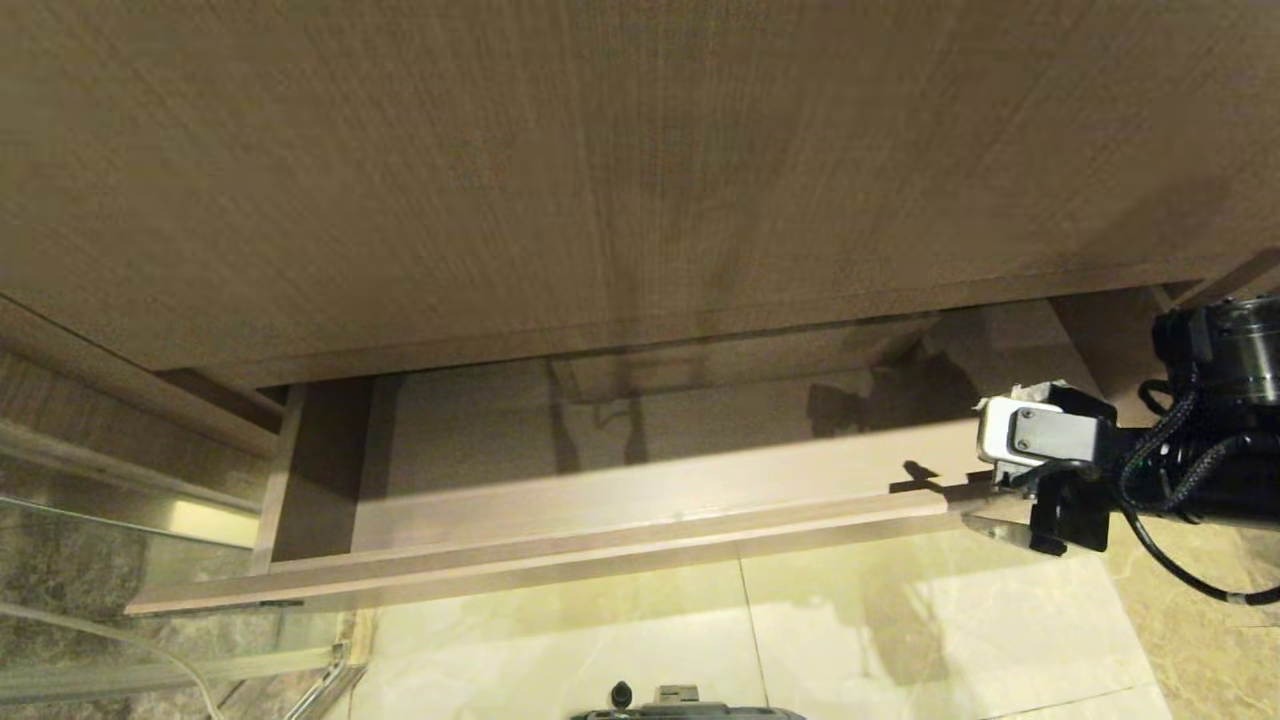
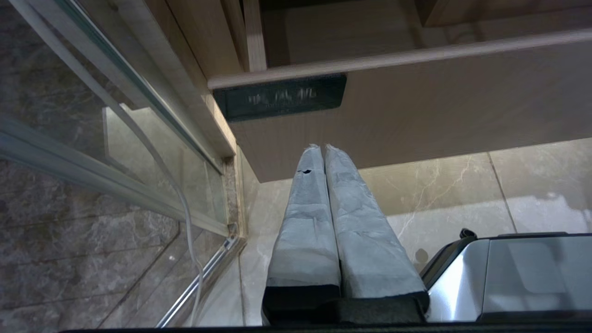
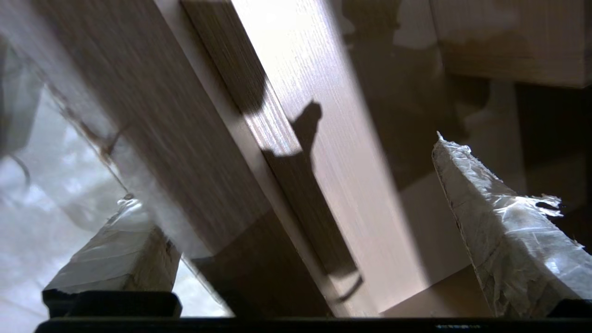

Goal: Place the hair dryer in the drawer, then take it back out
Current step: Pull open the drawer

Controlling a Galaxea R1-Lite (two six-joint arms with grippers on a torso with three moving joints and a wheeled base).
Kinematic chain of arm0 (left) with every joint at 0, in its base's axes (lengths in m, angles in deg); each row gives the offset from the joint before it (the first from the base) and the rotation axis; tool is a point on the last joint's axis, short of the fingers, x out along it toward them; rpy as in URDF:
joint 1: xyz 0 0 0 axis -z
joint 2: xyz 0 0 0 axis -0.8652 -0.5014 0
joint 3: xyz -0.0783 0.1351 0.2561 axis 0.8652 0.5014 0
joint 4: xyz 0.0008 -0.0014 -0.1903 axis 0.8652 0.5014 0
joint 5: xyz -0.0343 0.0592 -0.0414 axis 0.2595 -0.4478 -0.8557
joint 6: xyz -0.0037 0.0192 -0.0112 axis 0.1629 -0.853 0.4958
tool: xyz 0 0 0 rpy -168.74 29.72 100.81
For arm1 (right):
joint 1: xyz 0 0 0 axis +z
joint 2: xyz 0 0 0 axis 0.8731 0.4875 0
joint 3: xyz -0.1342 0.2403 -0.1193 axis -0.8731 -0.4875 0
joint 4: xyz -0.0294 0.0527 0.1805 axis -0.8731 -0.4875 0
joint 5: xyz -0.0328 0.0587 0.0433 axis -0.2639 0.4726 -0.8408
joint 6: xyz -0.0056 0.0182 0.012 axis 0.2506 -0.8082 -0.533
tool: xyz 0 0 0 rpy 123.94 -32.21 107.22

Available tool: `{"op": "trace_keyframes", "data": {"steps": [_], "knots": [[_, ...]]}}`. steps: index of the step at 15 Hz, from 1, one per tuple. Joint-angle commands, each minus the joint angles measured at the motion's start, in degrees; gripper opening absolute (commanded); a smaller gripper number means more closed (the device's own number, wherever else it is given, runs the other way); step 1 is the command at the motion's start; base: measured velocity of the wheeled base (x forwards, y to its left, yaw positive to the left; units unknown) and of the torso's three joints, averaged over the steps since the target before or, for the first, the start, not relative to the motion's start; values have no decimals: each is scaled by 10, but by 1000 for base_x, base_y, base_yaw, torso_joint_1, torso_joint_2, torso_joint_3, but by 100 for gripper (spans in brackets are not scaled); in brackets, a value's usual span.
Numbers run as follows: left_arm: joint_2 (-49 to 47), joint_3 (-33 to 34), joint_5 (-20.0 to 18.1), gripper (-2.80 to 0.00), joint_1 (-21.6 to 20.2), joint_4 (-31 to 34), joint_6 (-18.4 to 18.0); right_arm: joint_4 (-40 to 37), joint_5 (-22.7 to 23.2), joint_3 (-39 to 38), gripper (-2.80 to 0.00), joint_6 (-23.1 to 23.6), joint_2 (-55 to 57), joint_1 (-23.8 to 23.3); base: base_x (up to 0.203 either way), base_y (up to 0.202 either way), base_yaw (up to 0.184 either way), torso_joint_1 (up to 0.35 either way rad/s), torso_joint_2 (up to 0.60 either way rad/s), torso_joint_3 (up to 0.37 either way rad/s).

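The drawer (image 1: pixel 600 545) is pulled out below the cabinet, and the part of its wood-grain floor I can see is bare. The hair dryer is out of view. My right gripper (image 1: pixel 992 480) is at the right end of the drawer's front rim. It is open with one taped finger on each side of the rim and holds nothing. In the right wrist view, the drawer front (image 3: pixel 185 138) runs between the spread fingers (image 3: pixel 499 222) of the right gripper (image 3: pixel 283 167). My left gripper (image 2: pixel 319 148) is parked low in front of the drawer front (image 2: pixel 416 106), shut and empty.
A tall wood panel (image 1: pixel 600 180) overhangs the back of the drawer. A boxed cut-out (image 1: pixel 700 370) sits at mid-back. A glass door (image 1: pixel 100 560) with a metal rail stands at the left. Pale marble floor (image 1: pixel 900 630) lies in front, with the robot base (image 2: pixel 518 273) on it.
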Motion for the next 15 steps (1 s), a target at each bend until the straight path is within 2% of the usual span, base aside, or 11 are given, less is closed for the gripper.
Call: {"op": "trace_keyframes", "data": {"steps": [1, 4, 7, 9, 10, 13, 15], "knots": [[1, 0, 0, -280, 0, 0, 0, -4, 2, -18, 0, -10, -39, 0, 0, 0, 0, 0, 0, 0], [1, 0, 0, -280, 0, 0, 0, -85, 3, -38, 0, -28, -165, 1, 0, 0, 0, 0, 0, 0], [1, 0, 0, -280, 0, 0, 0, -276, 1, -16, 0, -41, -314, 1, 0, 0, 0, 0, 0, 0], [1, 0, 0, -280, 0, 0, 0, -404, -4, 43, 0, -54, -368, 1, 0, 0, 0, 0, 0, 0], [0, 0, 0, -280, 0, 0, 0, -445, -10, 68, -280, -61, -382, 0, 0, 0, 0, 0, 0, 0], [0, 0, 0, -280, 0, 0, 0, -465, -66, 102, -280, -116, -383, 0, 0, 0, 0, 0, 0, 0], [1, 0, 0, -280, 0, 0, 0, -466, -136, 110, -280, -174, -380, -2, 0, 0, 0, 0, 0, 0]]}}
